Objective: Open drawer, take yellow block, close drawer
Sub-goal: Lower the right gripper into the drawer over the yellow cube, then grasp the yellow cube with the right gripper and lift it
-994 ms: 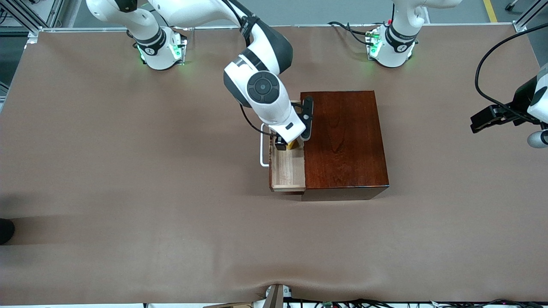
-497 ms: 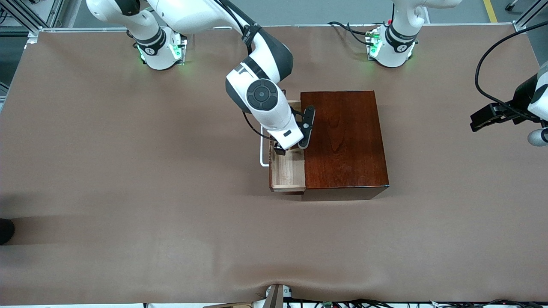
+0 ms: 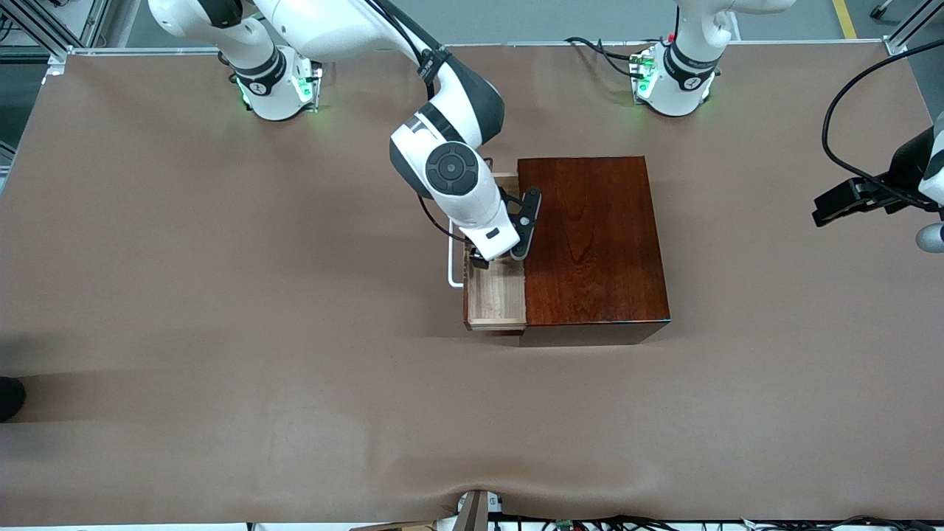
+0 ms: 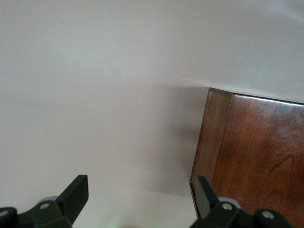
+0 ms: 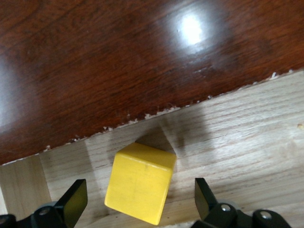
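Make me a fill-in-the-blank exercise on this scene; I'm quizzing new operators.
1. The drawer stands ____.
2. The block lying in the drawer is ____ in colour.
3. The right gripper has its fingers ____, one on each side of the block.
4. The left gripper waits over the ____ arm's end of the table.

Missing words: open; yellow; open; left

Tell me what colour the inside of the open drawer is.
Pale light wood; the drawer floor shows best in the right wrist view.
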Tool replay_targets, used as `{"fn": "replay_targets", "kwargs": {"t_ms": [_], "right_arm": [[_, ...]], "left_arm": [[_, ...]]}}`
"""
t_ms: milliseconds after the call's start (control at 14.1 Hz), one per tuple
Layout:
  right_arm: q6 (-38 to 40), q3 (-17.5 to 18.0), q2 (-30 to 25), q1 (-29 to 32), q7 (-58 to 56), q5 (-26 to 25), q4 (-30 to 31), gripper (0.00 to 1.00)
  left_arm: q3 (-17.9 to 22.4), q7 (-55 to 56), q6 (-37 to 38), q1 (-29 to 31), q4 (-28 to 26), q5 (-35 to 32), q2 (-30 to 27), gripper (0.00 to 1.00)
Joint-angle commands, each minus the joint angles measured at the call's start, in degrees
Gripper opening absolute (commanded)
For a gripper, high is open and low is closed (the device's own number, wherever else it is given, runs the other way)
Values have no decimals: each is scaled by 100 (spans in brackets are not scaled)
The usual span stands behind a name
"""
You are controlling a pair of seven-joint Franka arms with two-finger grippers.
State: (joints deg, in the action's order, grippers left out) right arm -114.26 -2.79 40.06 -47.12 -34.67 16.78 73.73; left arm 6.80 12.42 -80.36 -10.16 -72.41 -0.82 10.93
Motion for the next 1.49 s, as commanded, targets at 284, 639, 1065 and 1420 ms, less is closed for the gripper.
{"fn": "replay_targets", "kwargs": {"t_ms": [284,639,1065,1420], "right_arm": [[-122,-11,-16,-131,189,53,142,100],[-263,-20,54,-193,189,36,195,100],[-342,-20,54,-254,180,-333,195,0],[-299,-2,-60,-245,110,-658,177,0]], "left_arm": [[-56,-64,47,76,-54,91,-47,100],[-47,-64,56,85,-36,91,-73,100],[-39,-81,91,93,-54,82,-99,100],[-39,-634,214,269,-133,82,-257,100]]}}
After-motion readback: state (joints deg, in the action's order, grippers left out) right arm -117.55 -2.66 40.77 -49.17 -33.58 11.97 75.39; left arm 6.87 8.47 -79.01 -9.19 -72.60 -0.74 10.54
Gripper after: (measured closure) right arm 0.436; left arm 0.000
